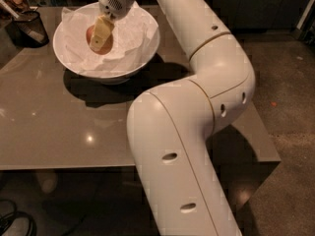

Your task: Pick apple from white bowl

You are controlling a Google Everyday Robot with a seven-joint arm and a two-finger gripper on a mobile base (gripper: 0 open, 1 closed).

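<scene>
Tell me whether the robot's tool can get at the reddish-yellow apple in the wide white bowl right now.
Probably yes. The tool reaches down into the wide white bowl, right against the small reddish-yellow apple over the crumpled white paper; nothing lies between them.

The single camera sits high on the robot and looks steeply down along its own white arm (pixel 197 132), so near that the arm's lower link fills the foreground. It faces forward across the grey table (pixel 49 127) to the far left. There the gripper (pixel 101 38) hangs in the white bowl (pixel 147 53) at the apple (pixel 90 33), beside a dark utensil cup (pixel 29 26).
</scene>
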